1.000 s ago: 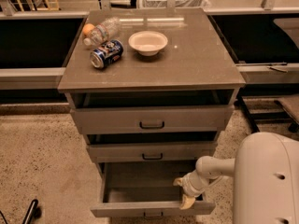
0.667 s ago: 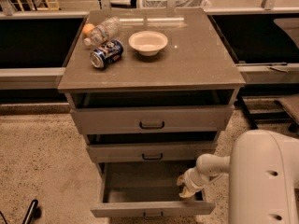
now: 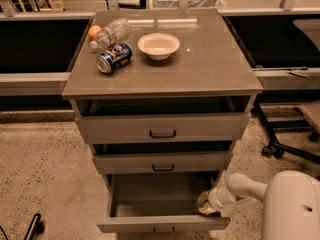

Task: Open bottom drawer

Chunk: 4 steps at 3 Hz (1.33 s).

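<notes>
The gripper sat low at the right inner corner of the bottom drawer, just behind its front panel and against the right side wall; it stood part open, but whether it had hold of anything could not be told. The white arm reached to it from the robot's body at lower right. The bottom drawer was pulled well out of the grey-brown cabinet, its small black handle facing forward. Above it the middle drawer and top drawer each stood slightly out. On the worktop rested a white bowl, a blue can on its side, a plastic bottle lying down and an orange beside it
</notes>
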### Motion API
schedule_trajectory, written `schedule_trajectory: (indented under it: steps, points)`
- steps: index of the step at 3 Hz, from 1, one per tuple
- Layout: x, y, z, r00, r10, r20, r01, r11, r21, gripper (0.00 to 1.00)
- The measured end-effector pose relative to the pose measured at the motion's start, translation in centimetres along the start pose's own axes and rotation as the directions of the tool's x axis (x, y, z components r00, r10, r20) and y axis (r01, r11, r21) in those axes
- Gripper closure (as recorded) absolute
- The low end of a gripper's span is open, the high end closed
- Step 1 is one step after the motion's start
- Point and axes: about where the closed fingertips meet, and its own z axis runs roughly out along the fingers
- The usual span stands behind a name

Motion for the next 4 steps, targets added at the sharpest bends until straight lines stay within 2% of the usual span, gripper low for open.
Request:
schedule_trajectory:
  steps: [1,2,3,4]
  points:
    - [2.6,0.2,1.7,0.997,0.062,0.053,-0.060,0.9975,-0.038,0.64]
    - [3.3,0.0,3.4,0.995,0.076,0.061,-0.071,0.9940,-0.083,0.86]
    - [2.8,0.6,4.2,0.996,0.070,0.062,-0.063,0.9912,-0.117,1.00]
    - [2.2,2.8,4.0,0.993,0.089,0.071,-0.077,0.9841,-0.160,1.00]
